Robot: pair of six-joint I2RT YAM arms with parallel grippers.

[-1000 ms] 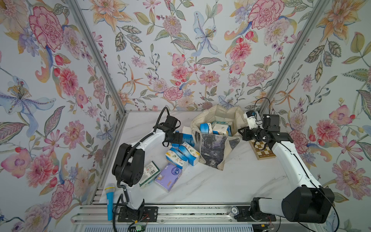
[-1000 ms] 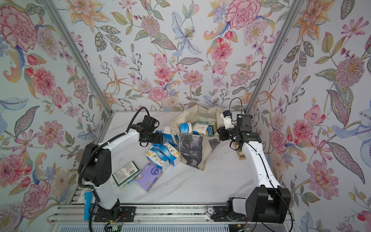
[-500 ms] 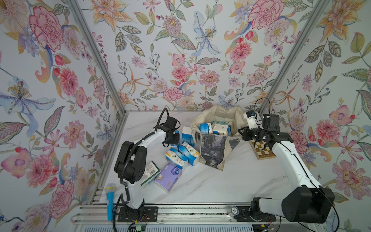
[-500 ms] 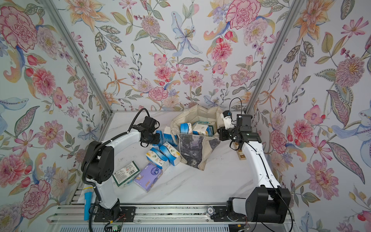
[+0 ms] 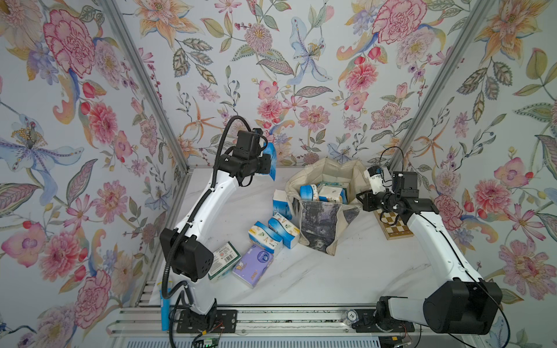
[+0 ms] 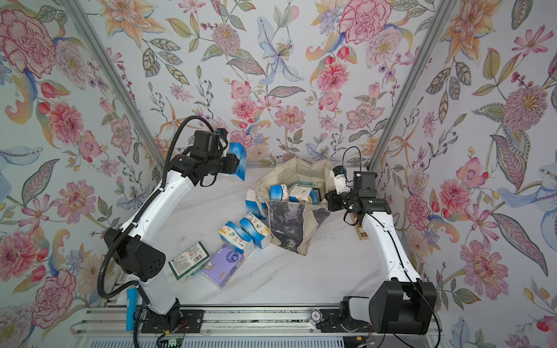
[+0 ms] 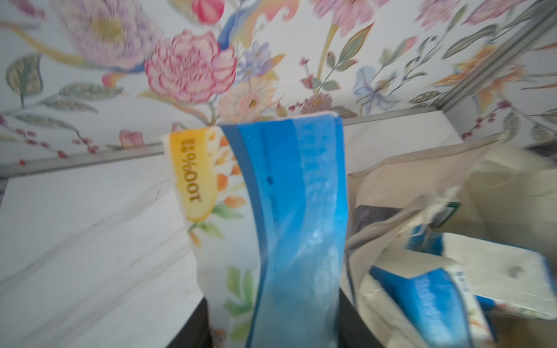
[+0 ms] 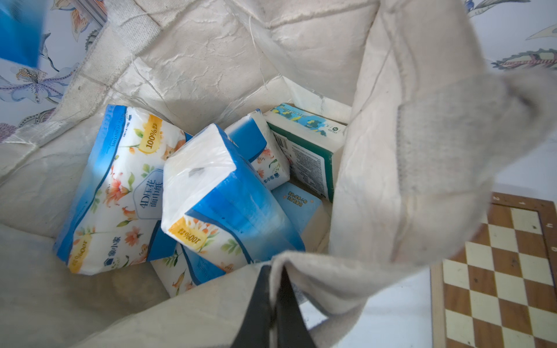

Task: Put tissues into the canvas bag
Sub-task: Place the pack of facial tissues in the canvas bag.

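Top views: a second ago the left end effector (image 5: 262, 164) was down among the loose packs (image 5: 265, 238). Now it's up, far-left of the canvas bag (image 5: 325, 173), pinching a blue pack (image 5: 271, 162) clear of the tabletop (image 5: 361, 271). My read: pick done, carry to the bag is next. Five loose packs still lie left of the bag. The right end effector (image 5: 361, 200) hasn't moved and is clamped on the bag's right rim.

Left wrist: blue pack (image 7: 289, 226) fills the middle, squeezed between the fingers (image 7: 193, 328). The bag mouth is just beside it, blurred.

Right wrist: fingers (image 8: 256, 310) pressed together on rim fabric. Stowed packs (image 8: 223, 192) already sit inside. The mouth is held open, so the drop path looks clear.
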